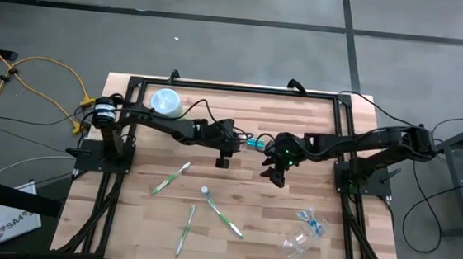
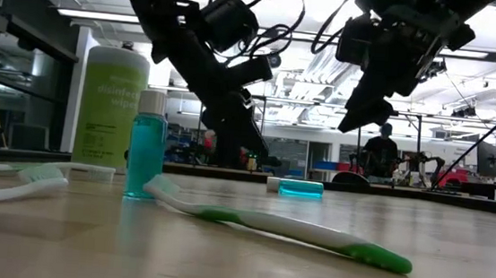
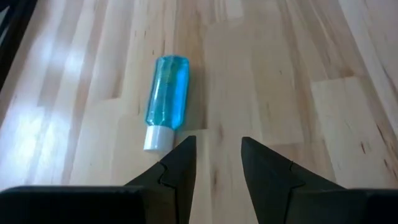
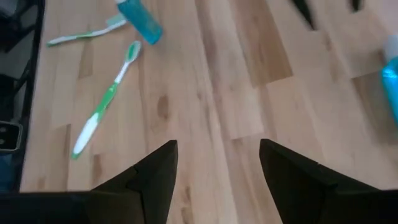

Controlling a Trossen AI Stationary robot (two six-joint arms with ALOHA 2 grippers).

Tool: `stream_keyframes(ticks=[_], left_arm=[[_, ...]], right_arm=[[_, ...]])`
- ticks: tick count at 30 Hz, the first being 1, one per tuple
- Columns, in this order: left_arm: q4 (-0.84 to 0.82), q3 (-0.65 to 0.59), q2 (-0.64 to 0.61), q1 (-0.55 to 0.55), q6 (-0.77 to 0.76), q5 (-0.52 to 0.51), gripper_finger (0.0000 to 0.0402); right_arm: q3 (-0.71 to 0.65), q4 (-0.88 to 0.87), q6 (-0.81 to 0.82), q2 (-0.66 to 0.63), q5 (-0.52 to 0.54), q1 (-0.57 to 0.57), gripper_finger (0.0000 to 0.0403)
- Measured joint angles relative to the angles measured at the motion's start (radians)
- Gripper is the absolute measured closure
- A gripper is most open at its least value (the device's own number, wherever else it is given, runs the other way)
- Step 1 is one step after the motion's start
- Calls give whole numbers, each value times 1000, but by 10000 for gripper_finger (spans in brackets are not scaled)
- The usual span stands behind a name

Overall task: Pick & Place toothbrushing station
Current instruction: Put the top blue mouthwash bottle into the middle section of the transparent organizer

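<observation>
Blue tube [image 4: 392,78] cut off, perhaps blurred, at edge

Lying tube [image 1: 253,142] between both claws

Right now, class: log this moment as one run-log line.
left gripper: open, empty, above lying blue tube | right gripper: open, empty, above table | toothbrushes: lying loose | clear cup: on its side

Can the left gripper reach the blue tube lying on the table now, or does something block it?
Probably yes. The left gripper is open above bare wood, and the blue tube lies just ahead with nothing between.
</observation>
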Motion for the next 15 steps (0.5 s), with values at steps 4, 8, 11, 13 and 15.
stream_keyframes(ticks=[4,8,11,13,15], left_arm=[[28,1,-1,12,-24,-3,280],[75,1,-1,18,-24,-4,280],[90,1,-1,17,-18,-5,280],[96,1,-1,17,0,-3,280],[90,1,-1,16,15,-2,280]], right_arm=[[0,4,18,0,2,22,184],[0,8,18,0,82,24,184],[0,-7,16,0,156,20,184],[0,-19,16,0,165,14,184],[0,-23,20,0,160,14,184]])
